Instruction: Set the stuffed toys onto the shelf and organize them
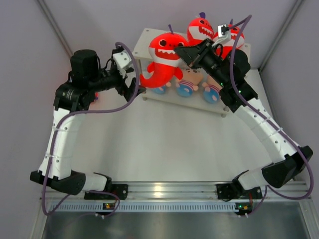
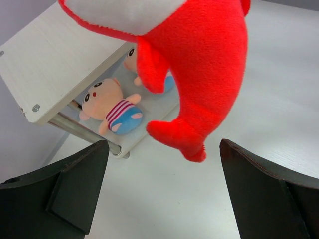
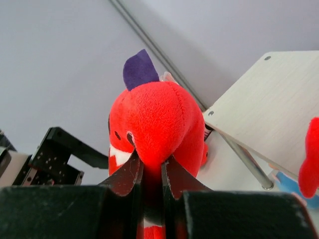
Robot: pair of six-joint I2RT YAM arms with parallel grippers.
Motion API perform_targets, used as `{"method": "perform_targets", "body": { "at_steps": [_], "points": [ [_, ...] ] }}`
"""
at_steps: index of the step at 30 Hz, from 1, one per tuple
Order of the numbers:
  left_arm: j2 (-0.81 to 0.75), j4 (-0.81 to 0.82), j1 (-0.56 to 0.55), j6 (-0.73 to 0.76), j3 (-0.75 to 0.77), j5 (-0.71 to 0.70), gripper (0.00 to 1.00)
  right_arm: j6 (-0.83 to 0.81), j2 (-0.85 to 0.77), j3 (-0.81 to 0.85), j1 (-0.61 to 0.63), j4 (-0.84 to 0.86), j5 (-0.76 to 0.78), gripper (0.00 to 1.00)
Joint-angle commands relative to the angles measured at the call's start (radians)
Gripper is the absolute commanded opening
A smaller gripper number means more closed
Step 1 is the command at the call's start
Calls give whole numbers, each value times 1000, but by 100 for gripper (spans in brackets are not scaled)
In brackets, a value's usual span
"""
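**Seat the left shark fully on the top board**

The shark [image 1: 162, 55] hangs at the left front of the shelf [image 1: 143, 44], its head over the top board and its tail drooping past the front edge, beside the dolls [image 1: 189, 83] on the lower tier. We cannot tell whether it rests on the board. Our right tool [image 3: 149, 167] is pinched narrow on it, just below the eyes. Our left tool [image 1: 134, 89] stands wide beside the tail, gripping nothing.

We judge the shark should go back and inward until its bulk sits over the board, and be let go only once it stands.

The middle shark [image 1: 199, 29] is close on the right, with the right shark [image 1: 232, 42] beyond it, so we have little room sideways. The front and left edges are near, and a careless drop there would tip it onto the desk [image 1: 164, 149]. That open desk gives our left tool room to back away.
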Motion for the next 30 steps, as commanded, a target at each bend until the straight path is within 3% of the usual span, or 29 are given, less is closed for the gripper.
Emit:
{"method": "perform_targets", "body": {
  "at_steps": [1,7,11,13,15,16,17,19,22,23,26,30],
  "points": [
    [5,24,-29,63,56,9,98,88,-40,4,-2,103,116,0],
    [56,24,-185,210,108,-182,98,91,26,94,26,74,150,0],
    [82,27,-265,385,36,-320,98,98,55,123,35,70,146,0],
    [112,52,-277,391,28,-399,98,99,58,129,36,67,138,0],
    [119,100,-278,377,19,-443,83,93,55,125,36,66,136,0],
    [119,122,-279,371,22,-446,71,87,55,123,36,64,138,0],
    [120,140,-281,350,28,-448,37,81,56,125,36,63,138,0],
    [129,149,-284,319,57,-448,1,70,62,132,36,52,138,0],
    [134,151,-284,266,83,-411,0,50,92,171,36,28,123,1],
    [140,152,-285,232,99,-408,0,32,110,201,36,17,113,25],
    [163,180,-284,134,138,-458,0,-40,133,266,36,-69,135,67],
    [200,226,-284,65,185,-489,0,-160,98,289,33,-130,193,81]
  ]
}}
